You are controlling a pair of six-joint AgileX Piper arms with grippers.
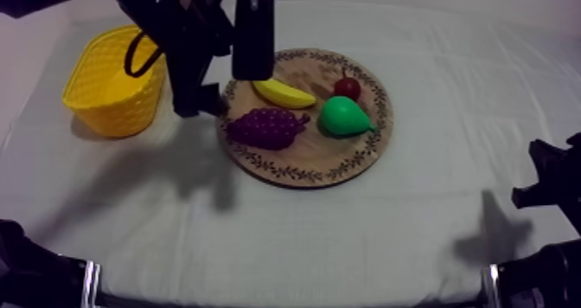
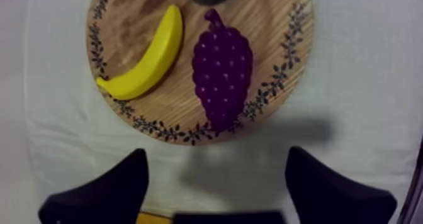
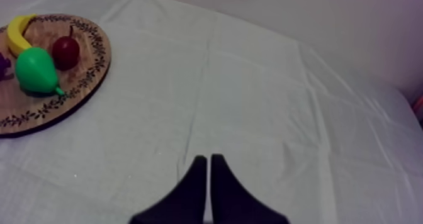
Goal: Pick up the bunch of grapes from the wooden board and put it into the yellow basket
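- Bunch of grapes (image 1: 264,127): lying on the wooden board (image 1: 303,164), beside the banana (image 1: 284,93).
- Left claw (image 2: 217,185): fingers apart, just beside the board, near the grapes.
- Right claw (image 3: 209,176): fingers together, over the counter (image 3: 264,100).

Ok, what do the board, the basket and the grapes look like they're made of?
The round board looks like matte wood: grain lines show, and a dark leaf pattern runs round the rim. The yellow basket looks like moulded plastic, with a closed, woven-look wall. The bunch of grapes looks like plastic or rubber, a one-piece purple moulding with a dull sheen; which, I cannot tell.
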